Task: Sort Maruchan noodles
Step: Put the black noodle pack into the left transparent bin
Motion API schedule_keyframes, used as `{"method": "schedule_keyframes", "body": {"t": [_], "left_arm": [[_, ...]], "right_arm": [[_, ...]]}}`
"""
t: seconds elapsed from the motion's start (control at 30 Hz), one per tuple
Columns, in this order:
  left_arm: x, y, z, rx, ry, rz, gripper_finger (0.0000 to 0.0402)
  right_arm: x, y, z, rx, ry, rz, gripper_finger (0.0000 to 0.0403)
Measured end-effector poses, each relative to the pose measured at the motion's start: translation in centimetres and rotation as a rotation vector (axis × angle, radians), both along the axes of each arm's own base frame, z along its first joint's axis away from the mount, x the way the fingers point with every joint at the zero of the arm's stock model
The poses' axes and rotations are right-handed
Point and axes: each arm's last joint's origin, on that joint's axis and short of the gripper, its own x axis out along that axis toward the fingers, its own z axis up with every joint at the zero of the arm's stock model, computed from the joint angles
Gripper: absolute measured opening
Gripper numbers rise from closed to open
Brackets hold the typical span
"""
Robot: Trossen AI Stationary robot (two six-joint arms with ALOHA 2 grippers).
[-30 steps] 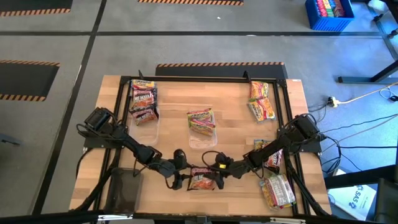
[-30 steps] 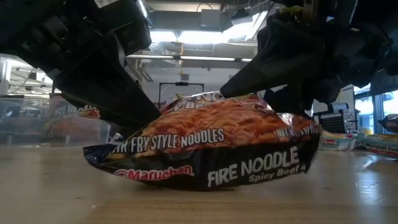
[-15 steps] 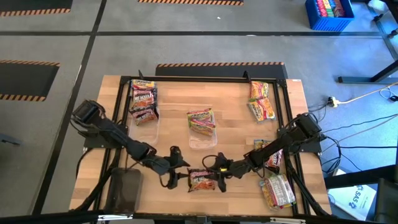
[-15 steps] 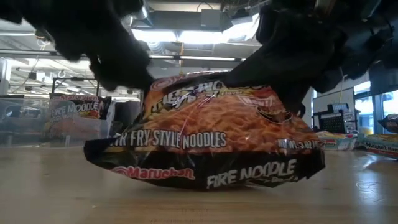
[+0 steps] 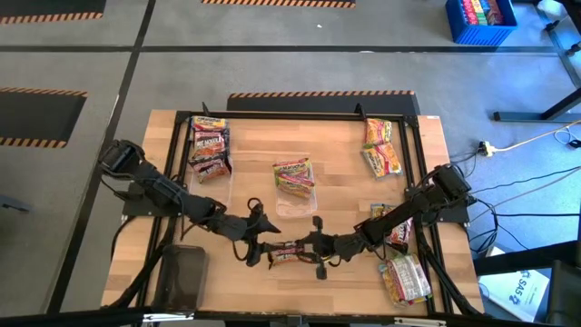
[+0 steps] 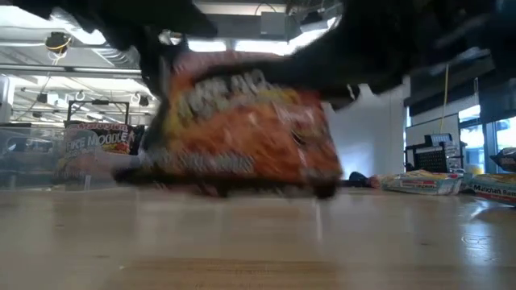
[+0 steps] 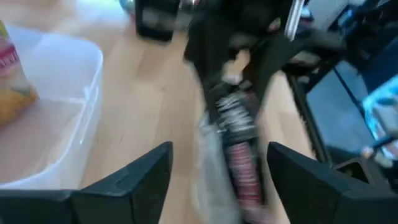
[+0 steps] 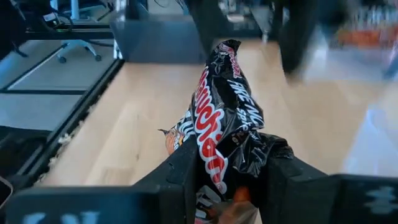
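A dark maroon Maruchan noodle packet point(image 5: 286, 253) sits near the table's front middle, turned up on edge. It shows blurred in the low view point(image 6: 250, 133). My right gripper point(image 5: 314, 249) comes at it from the right and is shut on its near end point(image 8: 233, 177). My left gripper point(image 5: 257, 238) hangs just left of the packet and a little above it. In the left wrist view its fingers stand open point(image 7: 214, 180), with the packet point(image 7: 239, 155) ahead of them and untouched. My right gripper pinches the packet's crumpled right-hand end point(image 8: 219, 163) between its two fingers point(image 8: 186, 171). The fingers come roughly level from the table's right, along the packet's length. The packet stands on its long edge and stretches away toward the left arm. Whether its lower edge touches the table, I cannot tell.
A clear tray with dark packets point(image 5: 209, 150) stands far left, and another with mixed packets point(image 5: 293, 177) in the middle. Yellow-orange packets point(image 5: 381, 150) lie far right, more packets point(image 5: 397, 229) under the right arm, pale ones point(image 5: 405, 278) near right. A dark bin point(image 5: 182, 277) sits near left.
My right gripper has rolled about its own line and risen a little, turning the packet from lying flat on the table to standing on edge. My left gripper has come off the packet and moved up and toward the far edge.
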Motion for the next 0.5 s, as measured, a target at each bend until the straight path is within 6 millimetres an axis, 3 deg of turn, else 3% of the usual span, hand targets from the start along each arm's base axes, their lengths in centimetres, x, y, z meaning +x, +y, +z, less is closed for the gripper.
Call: {"method": "schedule_keyframes", "body": {"t": [0.23,0.5], "left_arm": [[0.6,0.4,-0.8,-0.055,0.035,-0.069,0.0277],[0.5,0.2,-0.9,-0.042,0.045,-0.109,0.0274]], "right_arm": [[1.6,0.6,1.6,-0.165,0.043,-0.051,0.0101],[2.4,0.9,2.5,-0.221,0.07,-0.067,0.0101]]}}
